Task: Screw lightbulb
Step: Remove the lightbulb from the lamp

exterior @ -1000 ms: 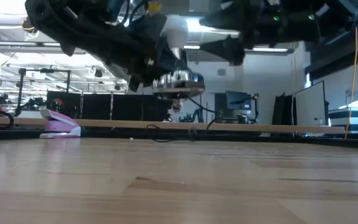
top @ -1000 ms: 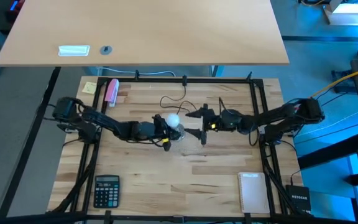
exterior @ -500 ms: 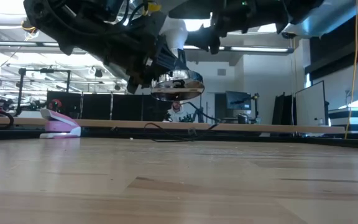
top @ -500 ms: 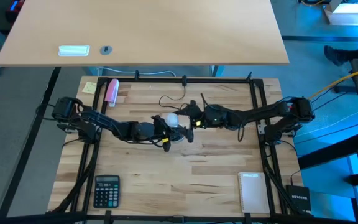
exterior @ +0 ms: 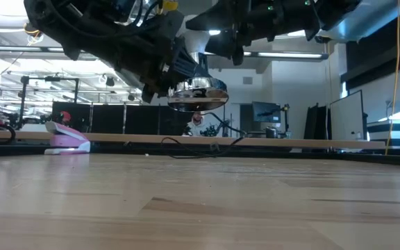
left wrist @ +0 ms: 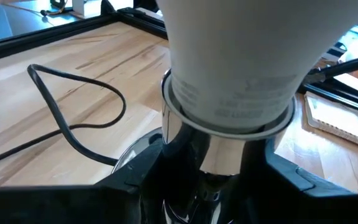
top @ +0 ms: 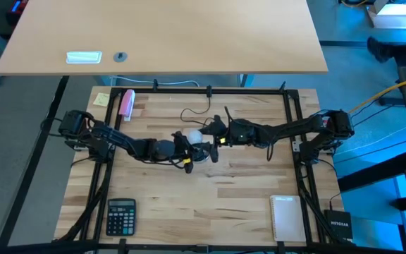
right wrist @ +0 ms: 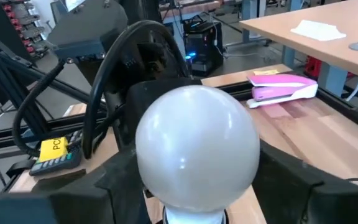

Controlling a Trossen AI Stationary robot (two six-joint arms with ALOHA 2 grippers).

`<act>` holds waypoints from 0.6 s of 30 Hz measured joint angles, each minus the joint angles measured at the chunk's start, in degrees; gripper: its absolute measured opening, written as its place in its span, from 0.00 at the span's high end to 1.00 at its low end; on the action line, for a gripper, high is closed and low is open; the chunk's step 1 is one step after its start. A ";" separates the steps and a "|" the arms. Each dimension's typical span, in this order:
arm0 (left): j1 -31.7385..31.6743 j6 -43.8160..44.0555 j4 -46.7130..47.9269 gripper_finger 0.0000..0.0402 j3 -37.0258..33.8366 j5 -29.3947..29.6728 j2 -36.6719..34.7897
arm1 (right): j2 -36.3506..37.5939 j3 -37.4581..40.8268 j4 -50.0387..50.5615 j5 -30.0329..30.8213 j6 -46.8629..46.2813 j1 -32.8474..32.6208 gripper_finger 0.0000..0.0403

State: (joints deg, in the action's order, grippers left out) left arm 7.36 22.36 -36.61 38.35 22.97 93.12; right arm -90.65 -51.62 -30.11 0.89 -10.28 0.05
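Note:
The white lightbulb (top: 194, 135) sits with its base in the round silver socket (exterior: 197, 95), whose black cord (top: 197, 113) trails onto the table. My left gripper (top: 187, 151) is shut on the socket and holds it above the table's middle. In the left wrist view the bulb's neck (left wrist: 229, 93) stands in the socket's silver collar (left wrist: 219, 152). My right gripper (top: 207, 139) reaches in from the table's right, with one finger on either side of the bulb's globe (right wrist: 196, 144). My left gripper pinches the socket's silver neck (left wrist: 197, 149), just under the bulb, between its two fingers (left wrist: 135, 180). The fingers come level from the table's left. The socket is lifted clear of the table with the bulb pointing up. My right gripper's fingers (right wrist: 124, 180) flank the globe; I cannot tell whether they touch it.
A pink-and-white stapler (top: 127, 104) and a yellow note (top: 102, 99) lie at the far left. A calculator (top: 121, 215) lies at the near left and a notebook (top: 285, 217) at the near right. A black frame (top: 210, 92) borders the table.
My right gripper has moved toward the table's left, up to the bulb, and its fingers now stand around the globe. My left gripper has kept the socket and bulb almost still above the table.

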 joint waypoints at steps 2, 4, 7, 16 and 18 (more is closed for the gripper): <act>0.52 -0.68 -0.16 0.57 0.00 -0.25 -0.01 | 0.10 0.00 -0.02 -1.95 0.02 0.02 0.40; 0.92 -2.10 -0.95 0.57 -0.02 -2.47 -0.21 | 0.47 0.02 -0.06 -5.74 0.04 0.07 0.40; 1.58 -4.61 -3.72 0.58 -0.11 -7.88 -0.35 | 0.64 0.02 -1.25 -14.18 -0.05 0.07 0.40; 1.70 -5.21 -12.87 0.58 0.24 -28.66 -0.35 | 0.39 -0.07 -11.33 -36.59 -0.43 0.09 0.40; 1.62 -5.03 -13.82 0.58 0.39 -30.89 -0.34 | 0.37 -0.07 -12.48 -38.36 0.14 0.09 0.40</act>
State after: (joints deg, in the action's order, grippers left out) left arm 8.98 17.34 -50.43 38.73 -7.91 92.78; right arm -90.28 -51.68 -42.59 -37.46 -10.14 0.14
